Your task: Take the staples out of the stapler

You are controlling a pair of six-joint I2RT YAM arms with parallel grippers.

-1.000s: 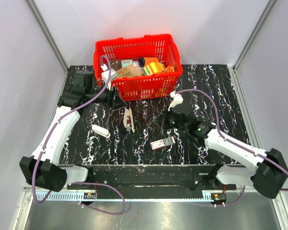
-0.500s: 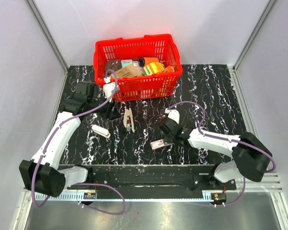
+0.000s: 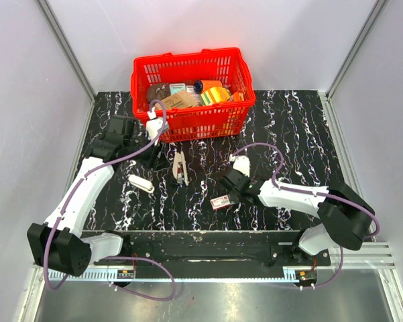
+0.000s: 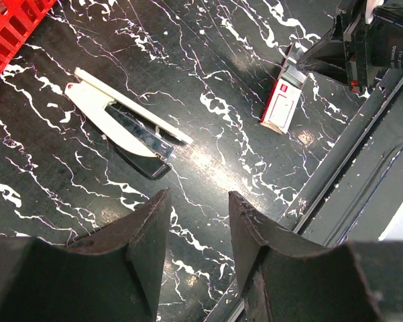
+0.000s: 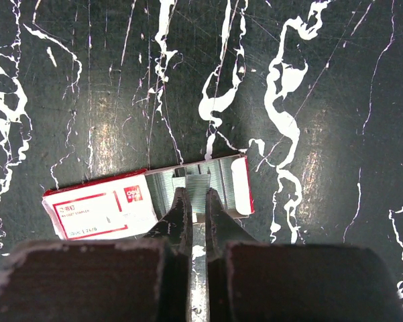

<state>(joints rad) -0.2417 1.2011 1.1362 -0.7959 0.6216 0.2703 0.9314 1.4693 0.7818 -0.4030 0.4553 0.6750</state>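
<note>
The cream-white stapler [image 3: 179,168] [image 4: 121,124] lies swung open on the black marbled table, its two arms spread from the hinge. My left gripper [image 3: 158,159] [image 4: 198,208] hovers just left of it, open, with nothing between the fingers. The red-and-white staple box [image 3: 221,202] [image 5: 104,204] lies slid open near the table's middle. My right gripper [image 3: 230,192] [image 5: 197,193] is low over its open tray, fingers shut on a short strip of staples [image 5: 198,182] that pokes out past the tips.
A red basket [image 3: 194,59] filled with several small items stands at the back, close behind the left gripper. A small white oblong piece [image 3: 141,183] lies left of the stapler. The black rail [image 3: 201,243] runs along the near edge.
The right arm has come down onto the staple box. The left gripper has shifted slightly toward the stapler and narrowed a little.
</note>
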